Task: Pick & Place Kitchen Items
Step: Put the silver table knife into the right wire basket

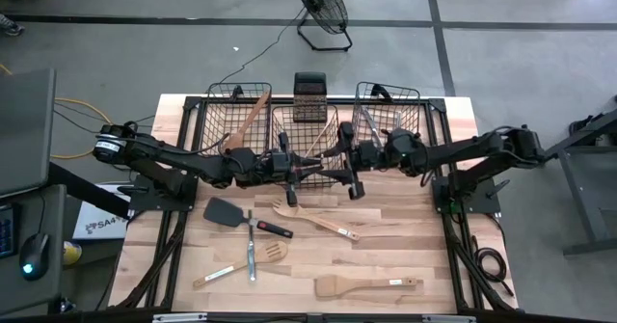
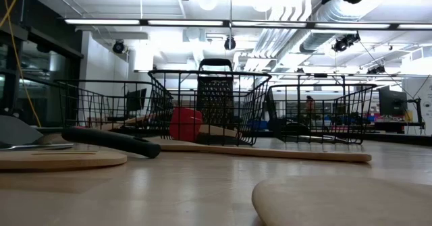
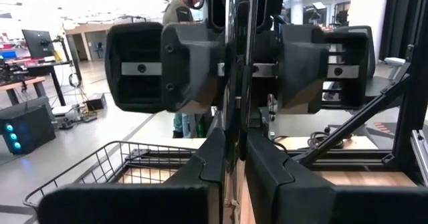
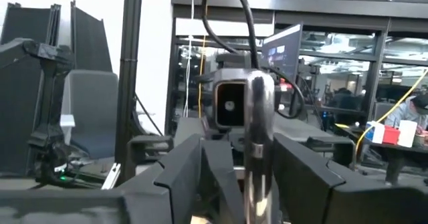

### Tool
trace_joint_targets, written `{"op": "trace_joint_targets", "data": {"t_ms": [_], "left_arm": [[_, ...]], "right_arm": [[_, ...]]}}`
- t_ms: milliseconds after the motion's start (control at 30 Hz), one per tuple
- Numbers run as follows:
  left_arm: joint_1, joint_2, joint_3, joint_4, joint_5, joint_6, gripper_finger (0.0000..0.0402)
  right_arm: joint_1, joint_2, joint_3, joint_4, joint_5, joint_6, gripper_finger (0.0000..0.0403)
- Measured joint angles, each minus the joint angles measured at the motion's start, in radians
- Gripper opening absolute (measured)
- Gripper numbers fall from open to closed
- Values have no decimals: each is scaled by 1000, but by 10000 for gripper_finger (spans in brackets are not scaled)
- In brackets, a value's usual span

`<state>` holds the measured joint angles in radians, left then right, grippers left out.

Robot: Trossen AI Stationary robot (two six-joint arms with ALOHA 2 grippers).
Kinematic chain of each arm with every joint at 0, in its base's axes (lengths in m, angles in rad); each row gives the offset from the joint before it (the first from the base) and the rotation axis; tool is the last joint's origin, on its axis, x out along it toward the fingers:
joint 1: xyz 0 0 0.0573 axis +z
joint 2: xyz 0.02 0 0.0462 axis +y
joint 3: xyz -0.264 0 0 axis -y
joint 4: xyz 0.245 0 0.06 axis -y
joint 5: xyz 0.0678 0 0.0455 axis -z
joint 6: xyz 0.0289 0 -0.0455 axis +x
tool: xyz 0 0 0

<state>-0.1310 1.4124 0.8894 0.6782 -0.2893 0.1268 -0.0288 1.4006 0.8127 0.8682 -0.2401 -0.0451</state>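
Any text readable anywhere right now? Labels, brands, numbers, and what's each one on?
"SA4": on the white sheet by the left arm's base; the rest is hidden.
Tags on the wooden spatula and wooden fork: too small to read.
Silver utensil in the right tool: no text shows.

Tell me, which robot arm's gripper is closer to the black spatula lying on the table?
The left. The left gripper hangs by the middle basket, a short way from the black spatula. The right gripper is farther off toward the right basket.
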Motion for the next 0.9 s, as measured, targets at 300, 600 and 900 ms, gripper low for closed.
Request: {"op": "trace_joint_targets", "data": {"t_ms": [300,600,900], "left_arm": [[0,0,0,-1,3,0,28],[0,-1,0,0,2,-3,28],[0,-1,0,-16,2,-27,63]], "right_arm": [[-13,0,0,-26,2,-1,76],[-20,-1,0,-26,-22,-1,36],[-19,-2,0,-50,-25,-1,36]]}}
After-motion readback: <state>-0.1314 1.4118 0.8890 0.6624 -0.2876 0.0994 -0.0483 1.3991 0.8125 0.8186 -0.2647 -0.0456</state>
